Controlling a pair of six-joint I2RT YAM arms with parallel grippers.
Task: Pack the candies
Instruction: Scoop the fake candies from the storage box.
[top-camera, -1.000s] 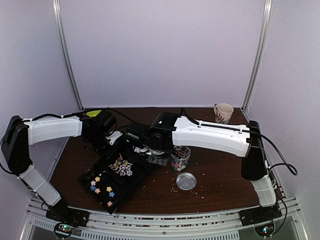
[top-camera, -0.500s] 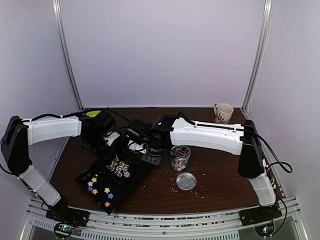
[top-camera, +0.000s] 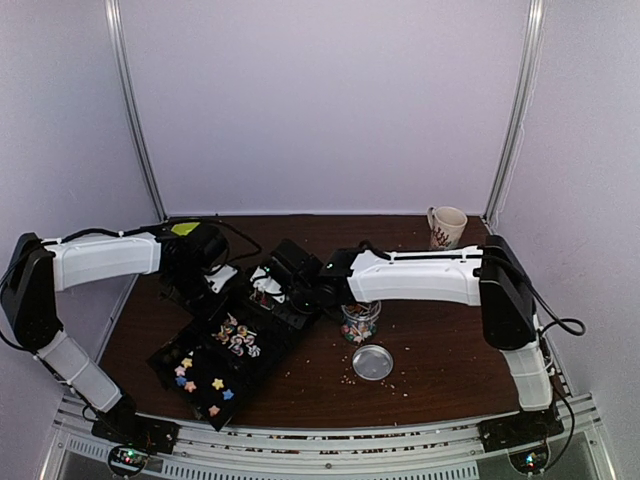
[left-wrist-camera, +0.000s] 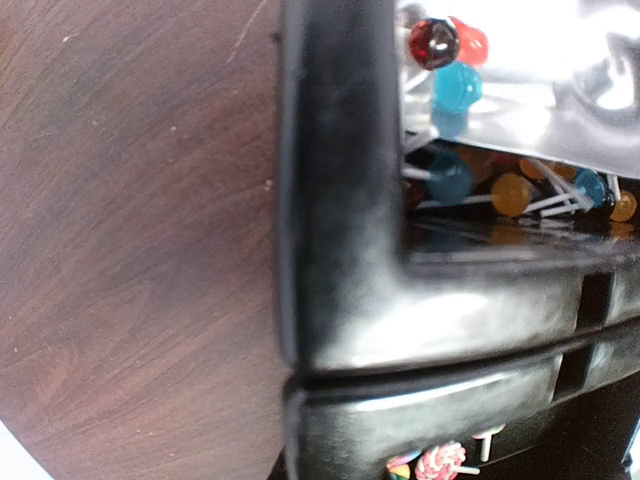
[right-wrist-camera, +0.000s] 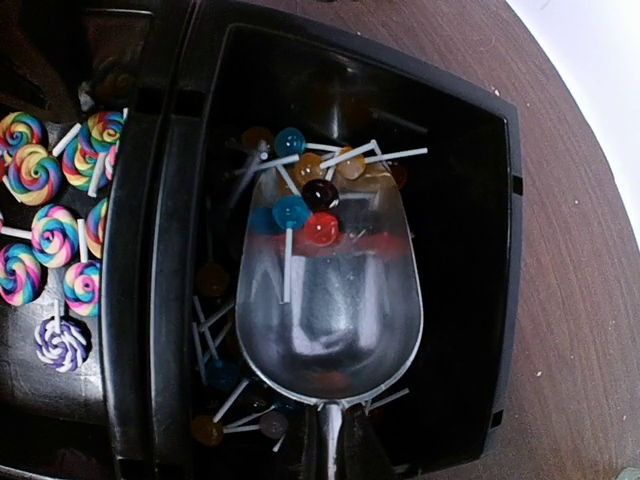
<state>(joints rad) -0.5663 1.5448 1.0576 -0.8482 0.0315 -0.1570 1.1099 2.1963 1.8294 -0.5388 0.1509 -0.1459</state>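
I'm watching right gripper (top-camera: 287, 287) swinging away from jar (top-camera: 359, 322) toward 10 o'clock, clamped on metal scoop (right-wrist-camera: 330, 310). It's dipping into tray (right-wrist-camera: 150, 260) far compartment, with few ball lollipops (right-wrist-camera: 305, 205) already lying in bowl. Loading is starting. Left gripper (top-camera: 216, 282) is sitting at tray's 10 o'clock rim; I can't tell its grip.

Two arms, white shells over black joints.
Left arm (top-camera: 105, 257): lime tag (top-camera: 185, 227) by the wrist, at 9 o'clock. Right arm (top-camera: 420, 278): black cable (top-camera: 570, 322) looping out at 3 o'clock. Bases (top-camera: 135, 435) at 6 o'clock, tiny lights glowing.

Both arms reach forward and inward — right gripper (top-camera: 268, 286) clamped on a scoop (right-wrist-camera: 330, 335), left gripper (top-camera: 222, 277) low nearby.
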